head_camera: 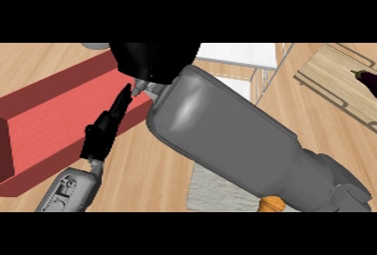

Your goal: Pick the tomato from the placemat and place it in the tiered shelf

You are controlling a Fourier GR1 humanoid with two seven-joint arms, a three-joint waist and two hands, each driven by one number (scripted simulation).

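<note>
No tomato shows anywhere in the head view. My right forearm (228, 144) crosses the middle from the lower right. Its black right hand (154, 60) is at the top, over the far edge of a red tray (52, 114), and anything under it is hidden. My left hand (106, 127) stands edge-on with straight fingers over the red tray's near edge, open and holding nothing. The tiered shelf (259, 69), white with thin wire sides, is at the top right of centre, partly behind the right arm.
A wooden cutting board (335, 79) lies at the upper right with a dark eggplant (367, 80) on it. A grey mat (210, 191) lies at the bottom centre, with an orange object (273, 204) at its right, beside the right arm.
</note>
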